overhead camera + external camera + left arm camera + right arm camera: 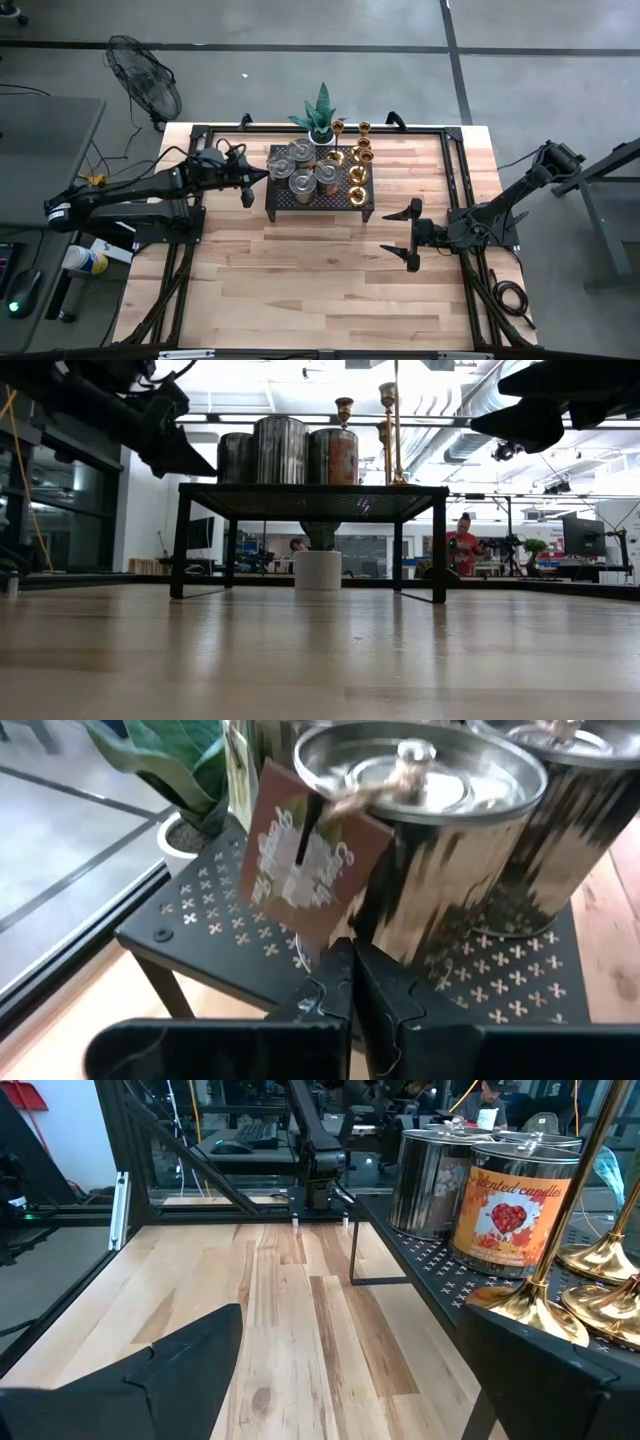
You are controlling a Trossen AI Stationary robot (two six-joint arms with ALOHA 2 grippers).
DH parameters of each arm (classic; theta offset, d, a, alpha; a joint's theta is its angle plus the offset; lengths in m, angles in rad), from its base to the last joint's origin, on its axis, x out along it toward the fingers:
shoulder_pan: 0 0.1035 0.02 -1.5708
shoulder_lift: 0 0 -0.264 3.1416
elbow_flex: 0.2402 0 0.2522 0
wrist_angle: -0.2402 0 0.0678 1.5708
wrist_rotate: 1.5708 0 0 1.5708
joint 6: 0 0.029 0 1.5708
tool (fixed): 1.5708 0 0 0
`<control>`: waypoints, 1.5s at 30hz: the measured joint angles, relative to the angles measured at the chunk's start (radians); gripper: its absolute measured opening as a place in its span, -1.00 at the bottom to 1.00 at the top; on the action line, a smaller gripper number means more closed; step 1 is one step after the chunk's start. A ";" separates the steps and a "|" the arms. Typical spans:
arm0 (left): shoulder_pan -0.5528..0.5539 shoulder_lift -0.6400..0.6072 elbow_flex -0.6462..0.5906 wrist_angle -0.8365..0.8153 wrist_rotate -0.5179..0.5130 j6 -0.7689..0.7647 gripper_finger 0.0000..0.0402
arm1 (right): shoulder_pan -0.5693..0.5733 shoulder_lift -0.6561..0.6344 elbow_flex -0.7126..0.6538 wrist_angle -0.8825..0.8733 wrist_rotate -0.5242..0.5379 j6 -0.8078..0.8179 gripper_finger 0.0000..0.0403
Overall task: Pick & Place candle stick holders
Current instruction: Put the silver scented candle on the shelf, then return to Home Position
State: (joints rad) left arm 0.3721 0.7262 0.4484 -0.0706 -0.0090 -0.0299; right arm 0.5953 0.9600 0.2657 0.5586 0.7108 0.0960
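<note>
1. Nearest the left wrist camera, the left tool (352,982) is seen with its fingers pressed together, empty, just beside a silvery tin (430,840) at the left end of the black perforated rack (318,198).
2. A brown paper tag (305,860) hangs in front of that tin; its script cannot be read. The tag could be snagged, or the tin pushed, if the narrow tool is advanced.
3. The brass candle stick holders (356,160) are crowded on the rack's right end, so neighbours may be toppled.
4. The right tool (410,234) is held wide over the bench (330,290), near the rack.
5. "scented candles" is read on an orange-labelled tin (510,1205).
</note>
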 joint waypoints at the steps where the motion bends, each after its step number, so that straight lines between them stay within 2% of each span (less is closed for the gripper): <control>1: 0.000 0.001 0.000 -0.007 0.000 0.000 -1.00 | 0.000 0.000 0.000 0.000 0.000 0.000 0.80; 10: 0.000 -0.054 0.000 -0.046 0.044 -0.033 -1.00 | 0.000 0.000 0.000 0.000 0.000 0.000 0.80; 15: 0.000 -0.129 0.000 -0.070 0.173 -0.006 -1.00 | 0.000 0.000 0.000 0.000 0.000 0.000 0.80; 20: -0.017 -0.202 -0.074 0.100 0.344 0.016 -1.00 | 0.000 0.000 0.000 0.000 0.000 0.000 0.80; 25: -0.068 -0.270 -0.192 0.200 0.314 0.000 -1.00 | 0.000 0.000 0.000 0.000 0.000 0.000 0.80; 38: -0.236 -0.471 -0.332 0.202 0.180 -0.026 -1.00 | 0.000 0.000 0.000 0.000 0.000 0.000 0.80; 45: -0.262 -0.560 -0.413 0.201 0.174 -0.027 -1.00 | 0.000 0.000 0.000 0.000 0.000 0.000 0.80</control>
State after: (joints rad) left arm 0.1104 0.1660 0.0358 0.1305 0.1650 -0.0571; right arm 0.5953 0.9600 0.2657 0.5584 0.7108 0.0962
